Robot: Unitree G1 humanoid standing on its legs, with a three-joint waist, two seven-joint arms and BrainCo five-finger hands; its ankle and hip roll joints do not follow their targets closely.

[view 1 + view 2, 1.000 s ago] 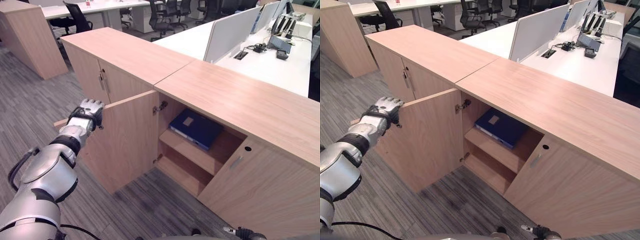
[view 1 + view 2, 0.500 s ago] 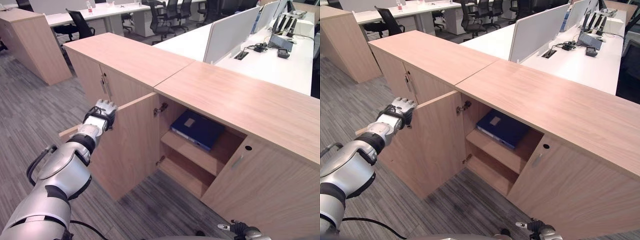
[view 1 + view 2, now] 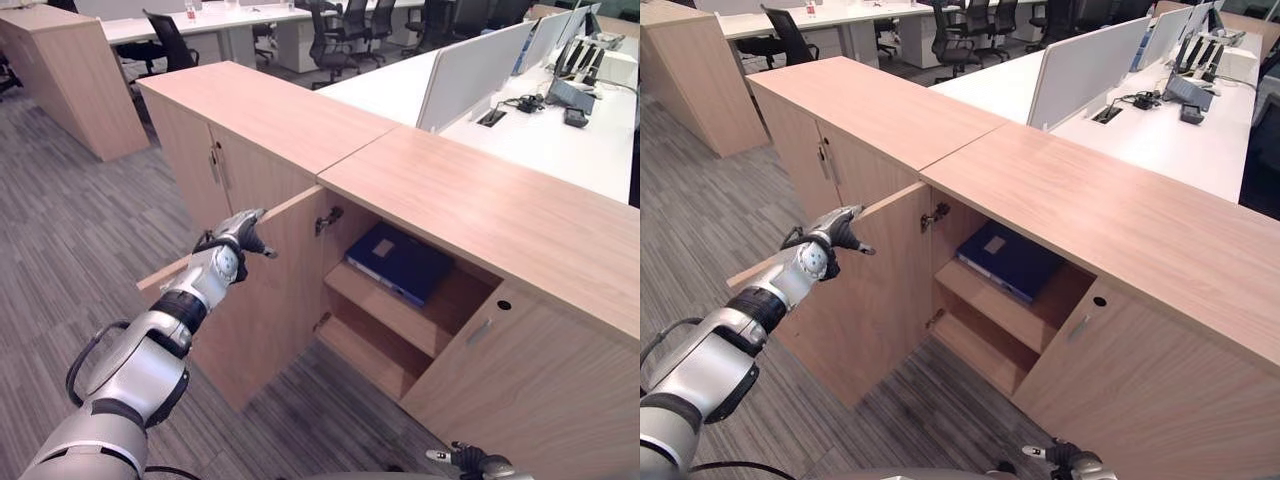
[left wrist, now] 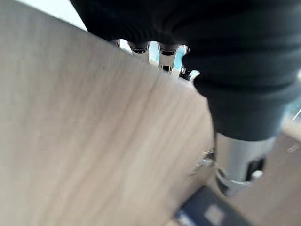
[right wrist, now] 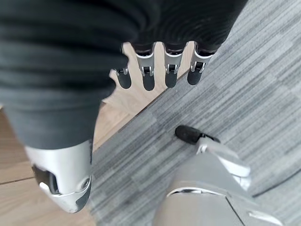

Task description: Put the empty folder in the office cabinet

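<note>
- Left eye view: the flat dark-blue folder with a pale label (image 3: pixel 398 262) lies on the upper shelf of the open light-wood office cabinet (image 3: pixel 480 210), well apart from both hands. The left hand (image 3: pixel 238 236) rests at the top edge of the swung-out light-wood cabinet door (image 3: pixel 270 300), fingers reaching over that edge. The folder lies flat, its spine toward the opening, with nothing on top of it. The open door stands between the left hand's thumb and fingers.
- Right eye view: the same folder (image 3: pixel 1008 258) sits inside the cabinet, above an empty lower shelf (image 3: pixel 980 345). A second wooden cabinet with closed doors (image 3: pixel 855 110) adjoins on the left; white desks with grey divider screens (image 3: pixel 1090 65) and black office chairs (image 3: pixel 785 40) stand behind. The right hand (image 3: pixel 1065 460) shows low at the bottom edge.
- Left wrist view: the left hand's fingers (image 4: pixel 164 54) go over the door's edge and are hidden behind it, so I cannot tell their state; a corner of the blue folder (image 4: pixel 207 214) shows beyond.
- Right wrist view: the right hand's fingers (image 5: pixel 148 70) hang straight and relaxed, holding nothing, above the grey striped carpet (image 5: pixel 244 84).
</note>
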